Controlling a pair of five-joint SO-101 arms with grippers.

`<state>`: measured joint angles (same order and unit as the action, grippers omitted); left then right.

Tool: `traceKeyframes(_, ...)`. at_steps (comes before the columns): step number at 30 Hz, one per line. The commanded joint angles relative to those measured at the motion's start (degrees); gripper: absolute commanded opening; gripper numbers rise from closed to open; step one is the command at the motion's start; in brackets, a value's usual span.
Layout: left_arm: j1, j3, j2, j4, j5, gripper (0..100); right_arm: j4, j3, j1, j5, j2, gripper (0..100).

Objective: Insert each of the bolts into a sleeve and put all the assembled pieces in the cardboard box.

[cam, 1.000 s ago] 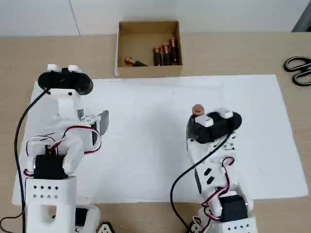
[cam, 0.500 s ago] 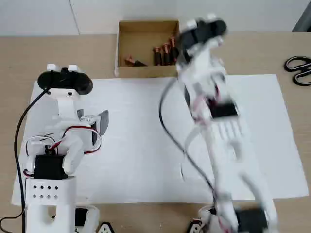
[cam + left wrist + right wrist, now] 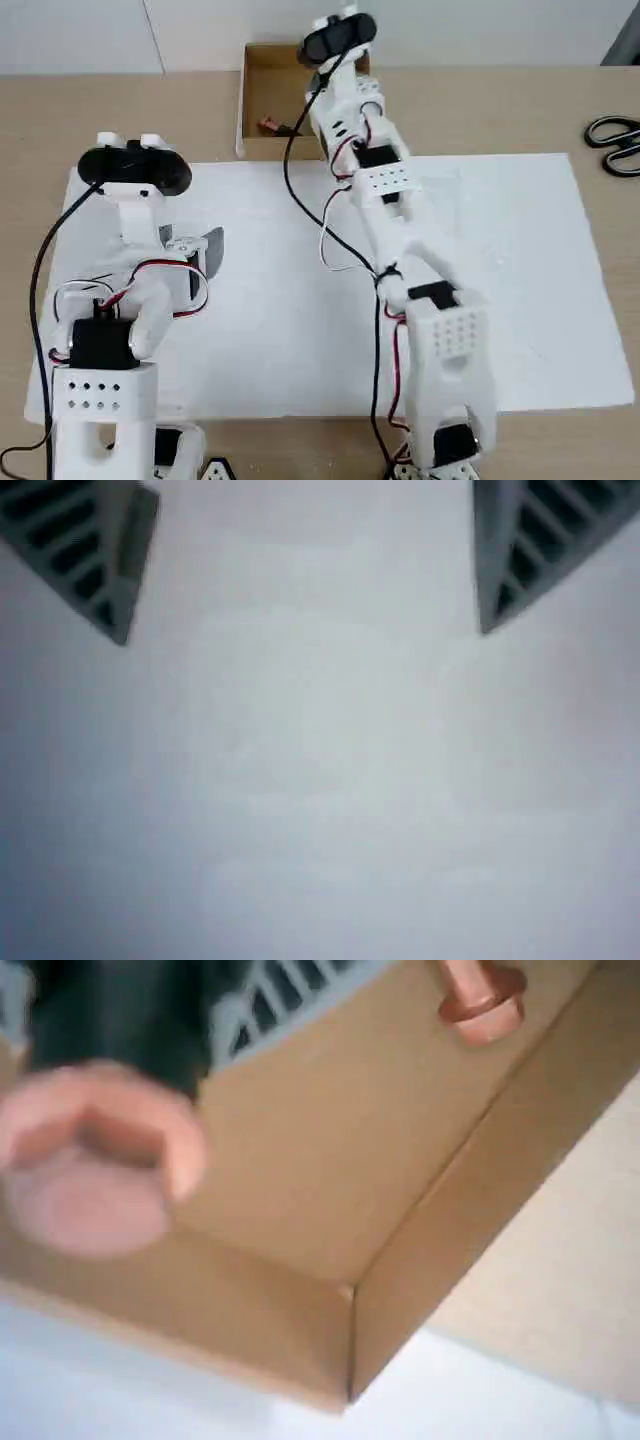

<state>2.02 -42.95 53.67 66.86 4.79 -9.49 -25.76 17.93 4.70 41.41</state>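
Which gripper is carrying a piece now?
The right gripper, over the cardboard box, grips a copper-headed piece; the left gripper hangs open, empty, above the white sheet.

A cardboard box point(image 3: 270, 80) sits at 12 o'clock on the wooden worktop point(image 3: 500, 110), just beyond a white sheet point(image 3: 270, 330) that covers the middle. The right arm point(image 3: 385, 180) stretches from its base at 5 o'clock up to the box, its wrist end above the box's 3 o'clock half. One assembled piece point(image 3: 272, 126) lies near the box's 7 o'clock corner. The left arm point(image 3: 130, 215) stands folded at 8 o'clock, with the left gripper point(image 3: 208, 252) over the sheet's 9 o'clock part. Scissors point(image 3: 613, 143) lie at 2 o'clock.
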Motion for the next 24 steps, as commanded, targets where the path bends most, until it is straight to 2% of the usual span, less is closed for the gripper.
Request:
traceKeyframes(1, 0.4, 0.1, 1.0, -0.1, -0.4, 21, 3.2, -7.3, 0.3, 0.4, 2.7, 0.5)
traceKeyframes(4, 0.4, 0.0, 1.0, -0.1, -0.4, 21, 5.4, -9.8, 0.3, 0.5, 7.3, 1.6)
traceKeyframes(12, 0.2, 0.0, 1.0, -0.1, -0.4, 21, 6.2, -14.3, 0.4, 0.5, 15.0, 12.2)
traceKeyframes(24, 0.2, 0.0, 1.0, -0.1, -0.4, 21, 6.1, -17.0, 0.9, 0.5, 16.0, 12.5)
